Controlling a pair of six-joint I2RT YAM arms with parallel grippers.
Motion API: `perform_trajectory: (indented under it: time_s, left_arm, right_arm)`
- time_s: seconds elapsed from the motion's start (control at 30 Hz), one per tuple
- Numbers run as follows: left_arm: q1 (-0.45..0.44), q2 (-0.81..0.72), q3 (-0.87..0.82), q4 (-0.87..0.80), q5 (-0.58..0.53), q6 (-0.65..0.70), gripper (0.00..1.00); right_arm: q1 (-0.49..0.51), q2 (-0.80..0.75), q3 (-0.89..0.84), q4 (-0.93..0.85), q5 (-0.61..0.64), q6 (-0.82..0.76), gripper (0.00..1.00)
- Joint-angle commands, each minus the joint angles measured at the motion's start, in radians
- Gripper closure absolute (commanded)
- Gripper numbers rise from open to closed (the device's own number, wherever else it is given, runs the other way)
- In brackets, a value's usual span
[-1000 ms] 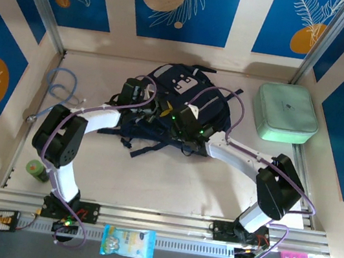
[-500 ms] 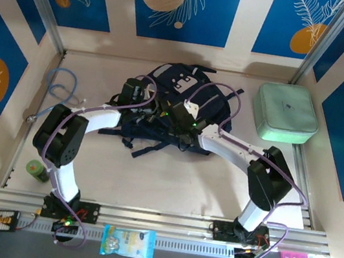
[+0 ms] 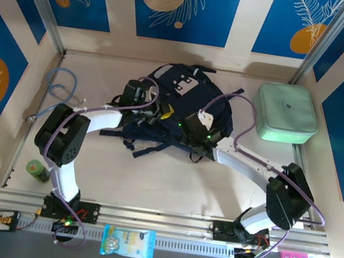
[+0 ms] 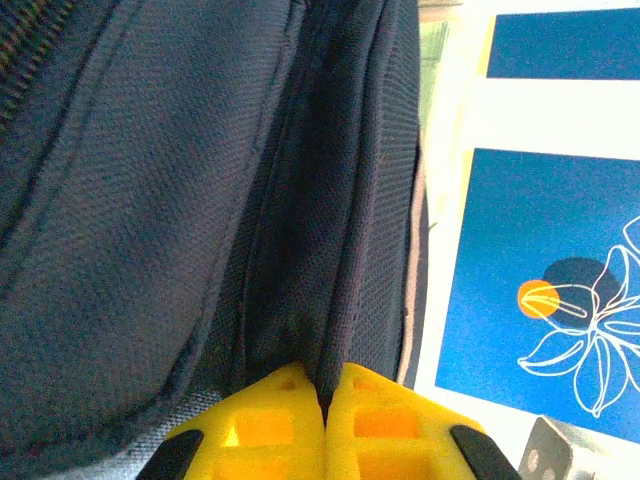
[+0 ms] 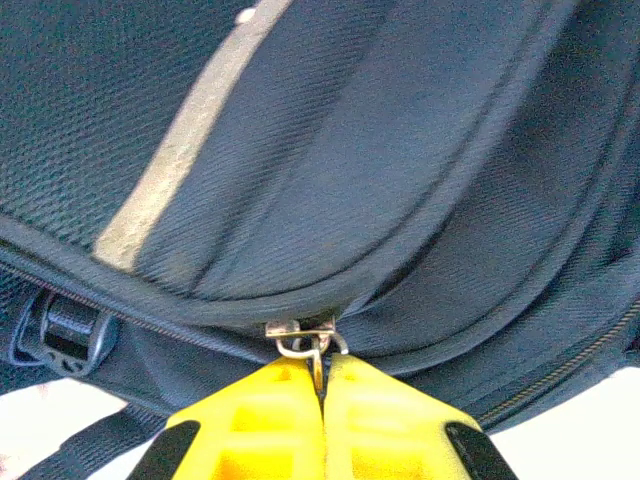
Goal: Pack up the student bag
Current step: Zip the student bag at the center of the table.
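Note:
The dark navy student bag (image 3: 185,88) lies at the back middle of the table, its black straps trailing toward the front. My left gripper (image 3: 159,112) is shut on a fold of the bag's fabric (image 4: 330,340) beside a zipper seam, its yellow fingers (image 4: 270,425) pressed together. My right gripper (image 3: 191,132) sits at the bag's near edge, shut on the metal zipper pull (image 5: 315,348). A grey trim stripe (image 5: 185,150) and a black buckle (image 5: 65,325) show on the bag in the right wrist view.
A mint green zip case (image 3: 286,113) lies at the back right. A blue cable (image 3: 61,85) coils at the back left. A green cylinder (image 3: 38,170) stands near the left arm's base. A snack packet (image 3: 128,242) rests on the front rail.
My right gripper has shifted right and toward the front along the bag's near edge, holding the zipper pull. The left gripper has stayed on the bag.

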Motion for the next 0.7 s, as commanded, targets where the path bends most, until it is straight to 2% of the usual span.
perform_trajectory:
  time_s: [0.0, 0.13, 0.27, 0.47, 0.6, 0.67]
  left_arm:
    - [0.026, 0.016, 0.007, 0.022, -0.034, 0.049, 1.0]
    - [0.028, 0.015, 0.02, -0.009, -0.024, 0.073, 1.0]
    - [0.027, 0.01, 0.02, -0.027, -0.025, 0.085, 1.0]
    - [0.027, 0.014, 0.025, -0.025, -0.009, 0.087, 1.0]
    - [0.028, 0.021, 0.034, -0.022, 0.0, 0.087, 1.0]
    - [0.028, 0.025, 0.04, -0.027, 0.0, 0.092, 1.0]
  right_arm:
    - [-0.061, -0.059, -0.07, -0.115, 0.047, 0.001, 0.94]
    - [-0.154, -0.07, -0.073, -0.05, -0.045, -0.126, 0.93]
    - [-0.191, -0.038, -0.024, -0.045, -0.11, -0.249, 0.92]
    - [-0.241, 0.009, -0.026, 0.036, -0.296, -0.384, 0.78]
    - [-0.247, 0.027, -0.026, 0.047, -0.298, -0.402, 0.77]
    - [-0.25, 0.025, -0.03, 0.053, -0.291, -0.4, 0.81]
